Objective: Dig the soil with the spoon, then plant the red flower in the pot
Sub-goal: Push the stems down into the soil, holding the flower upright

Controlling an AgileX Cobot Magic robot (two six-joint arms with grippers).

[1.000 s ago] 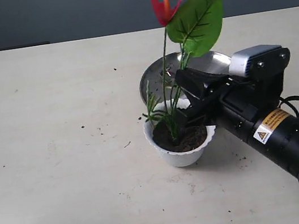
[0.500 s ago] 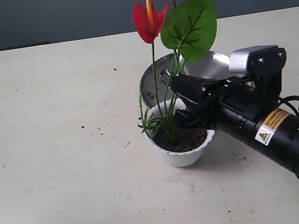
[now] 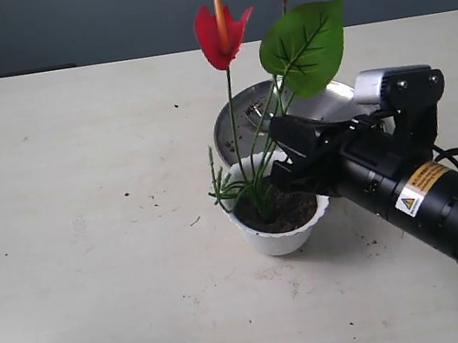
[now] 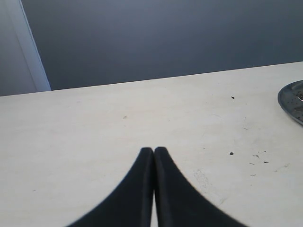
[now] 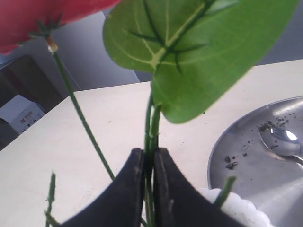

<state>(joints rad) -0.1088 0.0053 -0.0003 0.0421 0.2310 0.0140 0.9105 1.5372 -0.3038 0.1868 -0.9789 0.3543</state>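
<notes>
**Flower straightens in the pot; right jaws stay clamped on its stems**

The right gripper (image 3: 277, 156) is clenched on the flower (image 3: 305, 49). Its thin green stems are pinched between the two black fingers, with no gap on either side. The broad green leaf and both red blooms rise above the jaws. Below the jaws the stems run down into the soil (image 3: 290, 211), which fills the pot (image 3: 280, 240). The pot stands upright just beneath the fingertips. Beyond the jaws, just beside the pot, lies the plate (image 3: 330, 106). The spoon (image 5: 280, 138) rests on it among dark crumbs, well clear of the fingers.

A second ago the flower leaned toward the arm, and the top edge of the exterior view cut through its blooms. Half a second ago it had already tipped back. Now it stands closer to upright, with both red blooms swung away from the arm and fully in view. The leaf still hangs over the jaws. The pot and plate have not shifted, and the jaws hold the stems at about the same height.

The left gripper (image 4: 154, 151) has its jaws pressed together on nothing. It is over the table (image 4: 94, 123), and the plate's rim lies well apart from the tips.
</notes>
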